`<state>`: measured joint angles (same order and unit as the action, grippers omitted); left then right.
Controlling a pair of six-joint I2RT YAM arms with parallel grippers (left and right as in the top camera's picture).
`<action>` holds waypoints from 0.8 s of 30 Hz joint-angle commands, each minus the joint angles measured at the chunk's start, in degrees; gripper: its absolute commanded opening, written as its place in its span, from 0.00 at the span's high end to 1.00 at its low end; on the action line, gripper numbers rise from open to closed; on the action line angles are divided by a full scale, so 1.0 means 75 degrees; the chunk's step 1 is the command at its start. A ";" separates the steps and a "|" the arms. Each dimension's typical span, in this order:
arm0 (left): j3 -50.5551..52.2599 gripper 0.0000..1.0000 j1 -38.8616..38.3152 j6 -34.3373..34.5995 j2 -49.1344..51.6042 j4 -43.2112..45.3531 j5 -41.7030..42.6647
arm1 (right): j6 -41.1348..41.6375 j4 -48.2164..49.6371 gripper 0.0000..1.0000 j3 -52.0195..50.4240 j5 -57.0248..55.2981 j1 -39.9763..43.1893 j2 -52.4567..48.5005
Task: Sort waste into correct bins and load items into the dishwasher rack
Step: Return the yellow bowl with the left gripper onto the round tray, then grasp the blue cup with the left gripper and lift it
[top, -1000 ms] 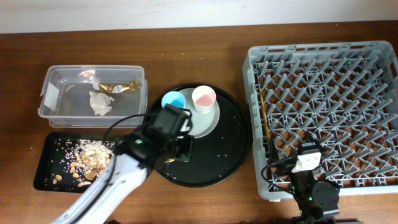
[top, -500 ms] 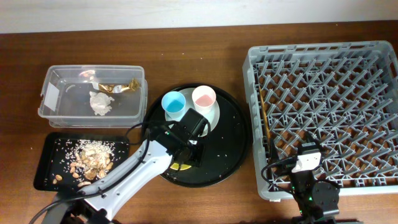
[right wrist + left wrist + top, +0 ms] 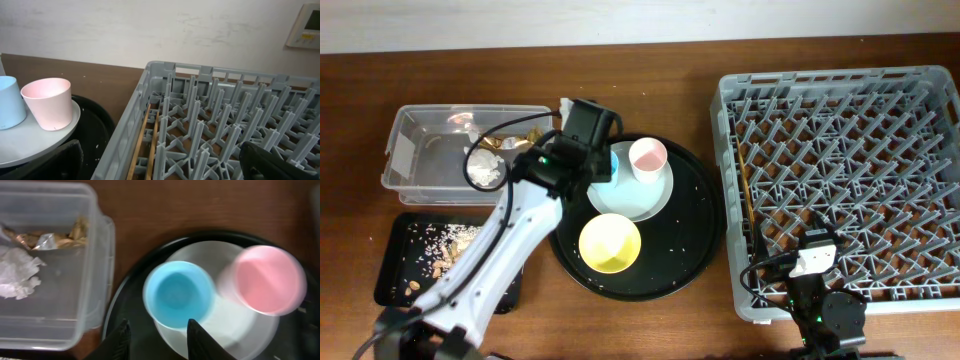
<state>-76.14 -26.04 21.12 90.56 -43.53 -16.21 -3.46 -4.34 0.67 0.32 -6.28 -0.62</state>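
Overhead: left gripper (image 3: 592, 150) hangs over the light-blue cup (image 3: 616, 163), which is mostly hidden under it; the cup stands on the grey-white plate (image 3: 632, 200) beside the pink cup (image 3: 647, 156); yellow bowl (image 3: 610, 243) sits upright on the round black tray (image 3: 702, 228); paper ball (image 3: 483, 168) and foil wrapper (image 3: 506, 143) lie in the clear tub (image 3: 415, 130); food scraps (image 3: 445, 258) in the shallow black tray (image 3: 392, 285); dishwasher rack (image 3: 840, 170) holds no dishes; right gripper (image 3: 817, 238) is parked at its near edge.

Left wrist: fingers (image 3: 199, 334) are apart, just short of the cup, not around it; the two cups nearly touch.

Right wrist: fingers (image 3: 60, 161) are spread wide, empty; thin wooden sticks (image 3: 142, 145) lie in the rack.

Judgement: the cup looks light, rigid, smooth plastic, easy to tip; pinch one wall at the rim on the side away from the pink cup.
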 commanded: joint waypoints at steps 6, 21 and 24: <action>-0.0070 0.65 0.0545 -0.0102 0.1472 0.0586 0.0493 | -0.0017 -0.0026 0.02 -0.0047 0.0047 -0.0052 0.0050; 0.0047 0.80 0.0545 -0.0108 0.2075 0.0697 0.0790 | -0.0017 -0.0026 0.02 -0.0047 0.0047 -0.0052 0.0050; 0.0047 0.90 0.0548 -0.0108 0.2075 0.0723 0.0784 | -0.0017 -0.0026 0.01 -0.0047 0.0047 -0.0052 0.0050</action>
<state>-76.07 -22.31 20.58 105.56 -38.26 -10.87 -3.49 -4.34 0.67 0.32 -6.28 -0.62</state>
